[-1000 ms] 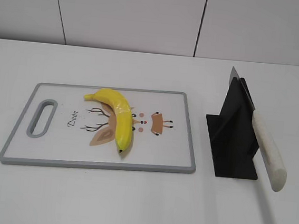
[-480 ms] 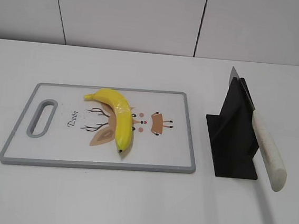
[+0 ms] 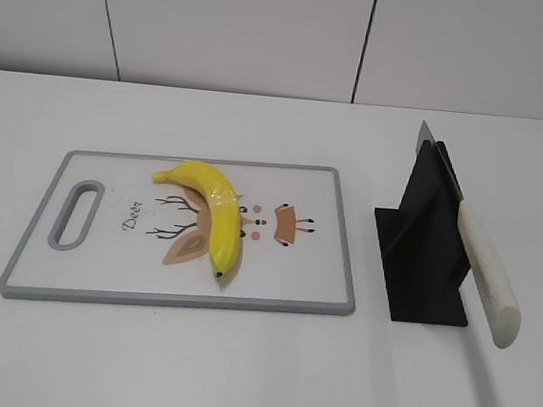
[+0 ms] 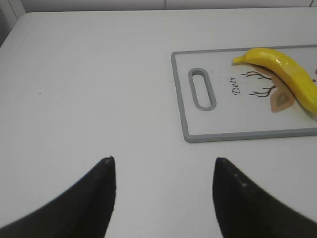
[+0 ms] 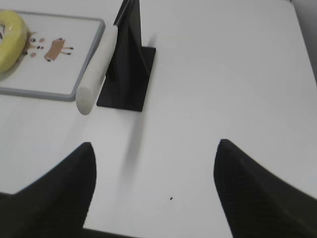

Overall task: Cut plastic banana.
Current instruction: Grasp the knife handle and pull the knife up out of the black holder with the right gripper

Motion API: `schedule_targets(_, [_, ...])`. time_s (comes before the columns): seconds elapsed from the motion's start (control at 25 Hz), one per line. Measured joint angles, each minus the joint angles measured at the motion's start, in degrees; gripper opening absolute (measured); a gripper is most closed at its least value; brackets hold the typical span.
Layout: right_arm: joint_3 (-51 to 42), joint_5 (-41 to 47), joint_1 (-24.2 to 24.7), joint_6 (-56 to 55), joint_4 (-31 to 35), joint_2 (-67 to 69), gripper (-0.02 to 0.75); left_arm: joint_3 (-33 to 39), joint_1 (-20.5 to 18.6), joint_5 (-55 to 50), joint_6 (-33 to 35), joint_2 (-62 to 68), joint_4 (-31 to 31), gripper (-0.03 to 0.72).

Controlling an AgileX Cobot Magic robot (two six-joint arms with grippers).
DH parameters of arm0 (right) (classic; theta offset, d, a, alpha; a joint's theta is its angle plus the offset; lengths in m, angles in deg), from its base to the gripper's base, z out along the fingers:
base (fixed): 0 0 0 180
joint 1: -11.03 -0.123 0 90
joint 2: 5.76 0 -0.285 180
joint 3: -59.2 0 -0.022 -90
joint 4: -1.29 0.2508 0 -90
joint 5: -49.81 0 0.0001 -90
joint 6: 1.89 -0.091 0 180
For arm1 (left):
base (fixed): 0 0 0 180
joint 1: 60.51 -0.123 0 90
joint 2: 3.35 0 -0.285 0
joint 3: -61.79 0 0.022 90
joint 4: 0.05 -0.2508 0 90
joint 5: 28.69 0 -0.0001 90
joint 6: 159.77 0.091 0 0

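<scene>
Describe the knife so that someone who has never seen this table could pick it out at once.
On the white table, look to the right of the grey-rimmed cutting board that holds the yellow banana. There a black stand rises, and the knife rests slanted in it, blade tip up at the back. Its pale, off-white handle juts out toward the front, the only light thing against the black stand.
</scene>
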Motion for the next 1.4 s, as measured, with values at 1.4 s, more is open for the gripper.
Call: schedule_targets(1.4, [27.68,4.14,-16.73,-15.24,2.27,68.46,0.569,0.0,0.0,0.0,-0.01,0.0,0.0,0.58])
